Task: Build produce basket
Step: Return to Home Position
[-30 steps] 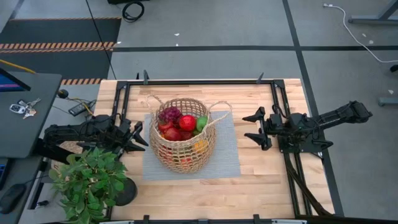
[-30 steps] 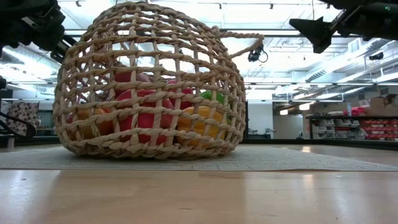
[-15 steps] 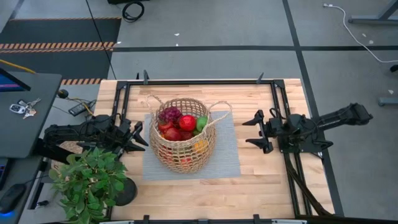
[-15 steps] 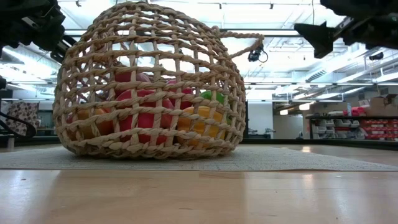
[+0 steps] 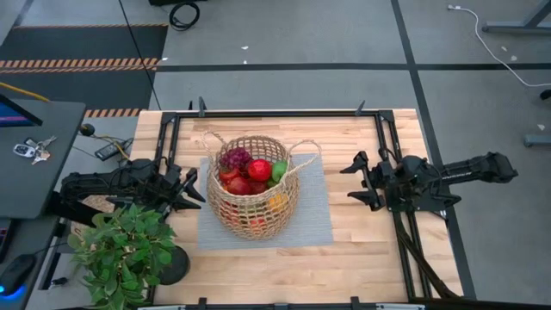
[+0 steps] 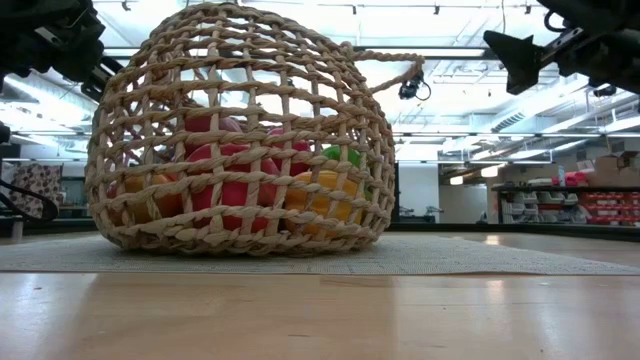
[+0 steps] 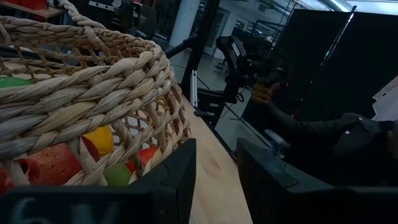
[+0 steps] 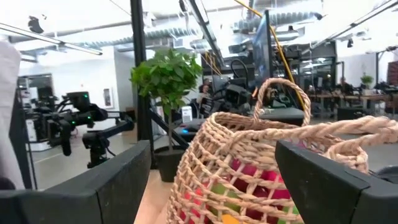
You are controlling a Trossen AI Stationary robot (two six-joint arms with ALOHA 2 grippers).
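The tan wicker basket [image 5: 251,196] stands with its bottom on a grey mat [image 5: 314,215] in the middle of the table. The produce [image 5: 250,170] fills it: red fruits, purple grapes and a green piece show on top, and yellow and orange ones [image 6: 320,195] show through the weave. My left gripper [image 5: 196,188] waits level just left of the basket, open by a narrow gap, the basket wall [image 7: 93,93] beside its fingers. My right gripper [image 5: 350,182] hovers open wide to the right of the basket, facing it [image 8: 249,168], with nothing between its fingers.
A potted green plant [image 5: 125,250] stands at the table's near left corner, close to my left arm. Black frame rails [image 5: 284,113] run along the table's edges. Bare wood [image 5: 362,250] lies to the right of and in front of the mat.
My right gripper has drawn back a little from the basket toward the table's right edge and shifted slightly toward the near edge, staying open. The basket and the produce have kept still.
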